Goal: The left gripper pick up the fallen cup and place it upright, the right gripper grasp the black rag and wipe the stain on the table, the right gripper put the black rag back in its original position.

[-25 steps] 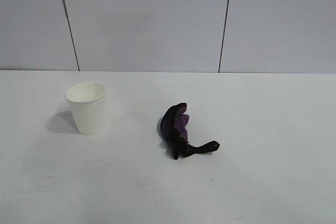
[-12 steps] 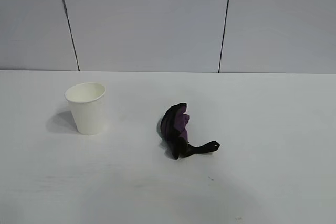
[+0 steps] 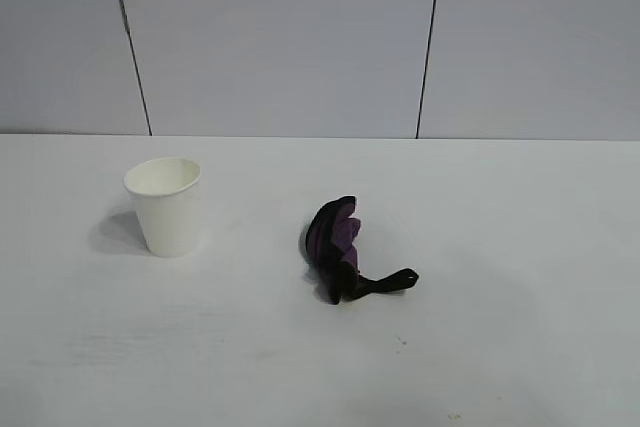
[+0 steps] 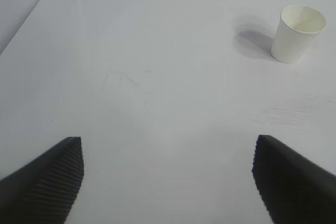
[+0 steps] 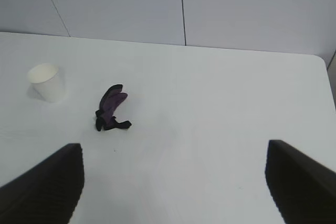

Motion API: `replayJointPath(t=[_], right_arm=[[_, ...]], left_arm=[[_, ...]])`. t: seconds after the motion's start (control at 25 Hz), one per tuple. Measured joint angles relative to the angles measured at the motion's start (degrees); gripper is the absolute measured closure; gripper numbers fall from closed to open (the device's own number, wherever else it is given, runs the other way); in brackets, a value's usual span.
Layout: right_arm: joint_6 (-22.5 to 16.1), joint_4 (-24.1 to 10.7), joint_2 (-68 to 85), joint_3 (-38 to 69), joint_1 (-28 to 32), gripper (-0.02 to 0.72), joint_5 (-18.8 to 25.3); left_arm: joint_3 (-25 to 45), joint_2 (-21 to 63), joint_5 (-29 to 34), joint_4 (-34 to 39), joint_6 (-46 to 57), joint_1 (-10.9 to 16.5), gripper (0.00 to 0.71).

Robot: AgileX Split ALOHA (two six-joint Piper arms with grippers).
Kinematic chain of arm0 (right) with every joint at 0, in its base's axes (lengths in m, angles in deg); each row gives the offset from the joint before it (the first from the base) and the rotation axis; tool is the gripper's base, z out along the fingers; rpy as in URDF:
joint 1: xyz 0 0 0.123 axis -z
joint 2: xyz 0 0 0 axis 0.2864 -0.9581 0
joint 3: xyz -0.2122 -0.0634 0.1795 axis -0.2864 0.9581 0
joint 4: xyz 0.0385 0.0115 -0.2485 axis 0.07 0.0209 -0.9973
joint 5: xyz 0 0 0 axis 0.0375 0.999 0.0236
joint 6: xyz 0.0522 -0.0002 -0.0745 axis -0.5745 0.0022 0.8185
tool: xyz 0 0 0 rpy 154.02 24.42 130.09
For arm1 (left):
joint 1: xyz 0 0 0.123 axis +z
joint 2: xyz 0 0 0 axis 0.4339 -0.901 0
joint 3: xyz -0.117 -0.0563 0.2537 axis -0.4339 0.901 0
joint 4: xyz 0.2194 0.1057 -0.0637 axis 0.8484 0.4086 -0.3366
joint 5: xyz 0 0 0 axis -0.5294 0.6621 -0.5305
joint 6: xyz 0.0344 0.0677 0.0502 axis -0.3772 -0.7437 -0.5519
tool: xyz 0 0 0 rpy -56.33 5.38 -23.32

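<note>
Cup [image 3: 165,206] upright, black rag [image 3: 340,248] beside; both pincers wide apart, empty, cropped to fingertips [image 4: 50,179].

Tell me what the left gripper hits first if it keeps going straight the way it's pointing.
Most likely bare table. The left gripper stands open, and the cup sits off to one side of its line, though depth is hard to judge.

White cup [image 3: 165,205] on white table [image 3: 520,247]; black rag [image 3: 340,247] with purple folds; ribbed black claw fingers [image 4: 47,177]
</note>
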Motion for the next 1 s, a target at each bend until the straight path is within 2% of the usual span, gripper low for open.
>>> replayJointPath(t=[0.2, 0.48, 0.64, 1.0], right_arm=[[0.0, 0.0, 6.36, 8.37, 4.43, 0.054, -3.59], [0.0, 0.2, 11.04, 15.38, 9.62, 0.054, -5.41], [0.0, 1.67, 11.21, 19.75, 11.08, 0.054, -7.04], [0.0, 1.67, 11.21, 23.32, 11.66, 0.054, -6.66]], left_arm=[[0.0, 0.0, 0.0, 0.0, 0.0, 0.0, 0.08], [0.0, 0.0, 0.0, 0.0, 0.0, 0.0, 0.08], [0.0, 0.0, 0.0, 0.0, 0.0, 0.0, 0.08], [0.0, 0.0, 0.0, 0.0, 0.0, 0.0, 0.08]])
